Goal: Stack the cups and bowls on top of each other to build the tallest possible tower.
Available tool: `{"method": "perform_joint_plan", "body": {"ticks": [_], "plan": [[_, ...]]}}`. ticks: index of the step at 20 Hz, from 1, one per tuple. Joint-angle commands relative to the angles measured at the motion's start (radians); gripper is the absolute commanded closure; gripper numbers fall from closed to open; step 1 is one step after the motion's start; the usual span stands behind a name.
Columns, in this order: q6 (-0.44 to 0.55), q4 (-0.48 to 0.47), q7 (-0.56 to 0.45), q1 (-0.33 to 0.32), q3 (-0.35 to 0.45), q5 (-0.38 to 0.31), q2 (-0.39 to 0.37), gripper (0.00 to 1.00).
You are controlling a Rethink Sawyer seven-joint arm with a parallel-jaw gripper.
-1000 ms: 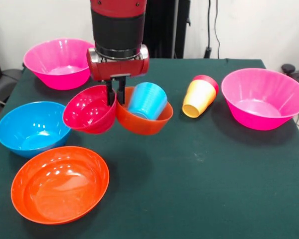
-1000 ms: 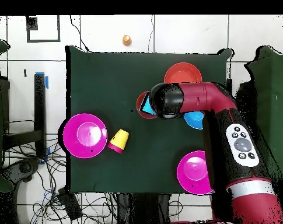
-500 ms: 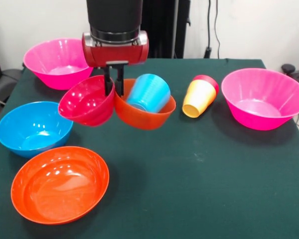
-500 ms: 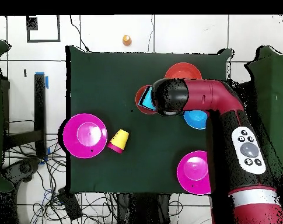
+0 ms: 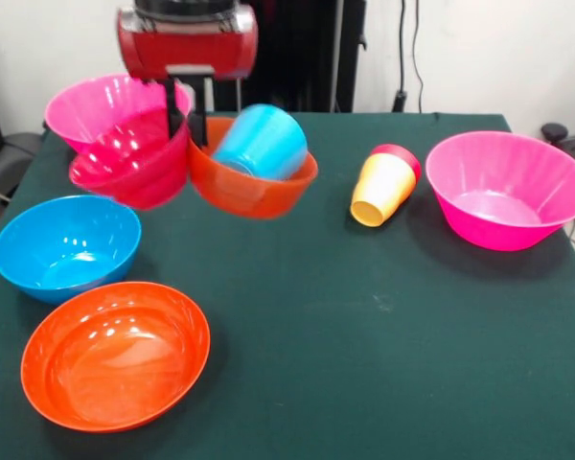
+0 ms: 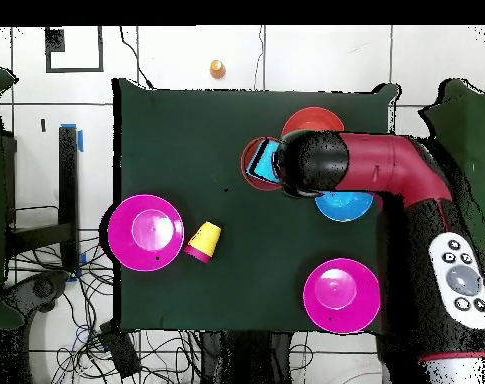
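Observation:
My gripper (image 5: 187, 129) is shut on the touching rims of two small bowls and holds both above the table. The crimson bowl (image 5: 129, 163) hangs on the left in the front view, in front of a pink bowl (image 5: 96, 107). On the right hangs the small orange bowl (image 5: 249, 187), with the blue cup (image 5: 261, 144) lying tilted inside. In the overhead view the arm's head covers the gripper, and only the orange bowl (image 6: 254, 165) with the blue cup (image 6: 267, 160) shows. A yellow cup (image 5: 381, 190) lies on its side, with a red cup (image 5: 402, 155) nested in it.
A blue bowl (image 5: 65, 244) and a wide orange bowl (image 5: 115, 355) sit at the front left. A second pink bowl (image 5: 508, 192) stands at the right. In the overhead view a small orange object (image 6: 217, 68) sits on the floor beyond the table edge.
The gripper has risen and moved left in the front view, carrying both small bowls and the blue cup off the table. Nothing else has moved.

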Motion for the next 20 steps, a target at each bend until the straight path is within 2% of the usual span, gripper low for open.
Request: {"method": "perform_joint_plan", "body": {"ticks": [1, 9, 14, 20], "plan": [[0.274, 0.111, -0.559, -0.092, 0.178, -0.027, -0.051, 1.0], [0.315, 0.025, -0.605, -0.093, 0.212, -0.124, -0.007, 1.0], [0.263, 0.057, -0.566, -0.09, 0.214, -0.127, -0.024, 1.0], [0.251, 0.067, -0.538, -0.092, 0.217, -0.13, -0.031, 1.0]]}}
